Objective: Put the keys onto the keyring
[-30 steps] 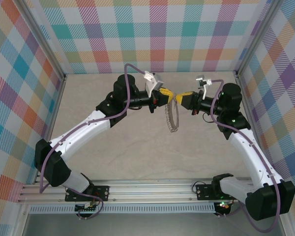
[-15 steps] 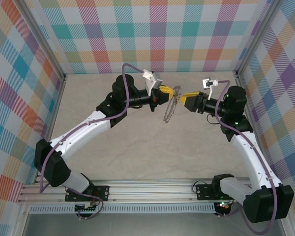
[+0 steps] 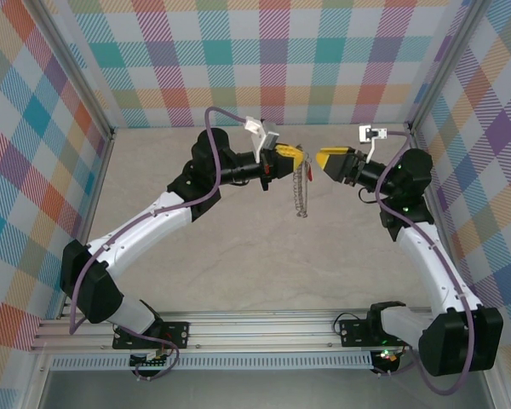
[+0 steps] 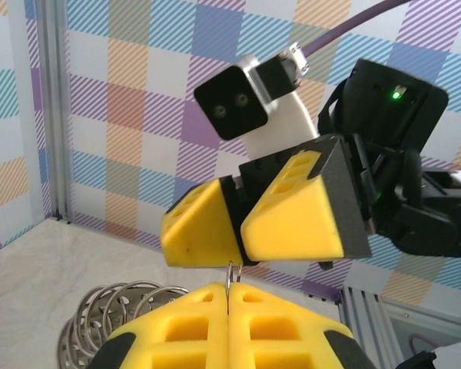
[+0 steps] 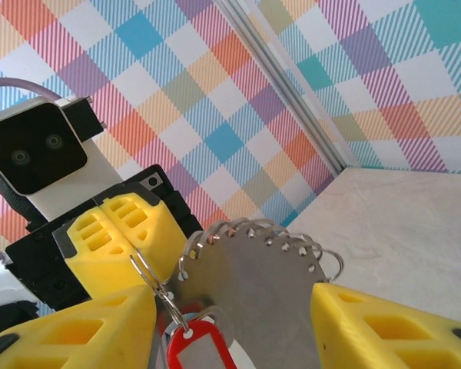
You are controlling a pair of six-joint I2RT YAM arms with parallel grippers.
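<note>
My left gripper (image 3: 293,157) is shut on a thin wire loop (image 4: 229,275) of the keyring (image 3: 302,192), which hangs from it above the table. In the right wrist view the keyring (image 5: 280,288) is a flat grey disc with small wire loops round its rim. A red plastic key tag dangles from a loop at the disc's lower left. My right gripper (image 3: 321,160) is open just right of the left one, its yellow fingers (image 5: 84,330) spread wide on either side of the disc and not gripping it. The left gripper (image 4: 229,289) pinches the wire at its very tips.
The beige tabletop (image 3: 238,247) lies below both arms, boxed in by checked walls with metal corner posts (image 3: 426,102). A metal rail (image 3: 264,328) runs along the near edge by the arm bases.
The right gripper opened and drew back up and to the right. The keyring swung and now hangs straight down from the left gripper, which rose slightly.
</note>
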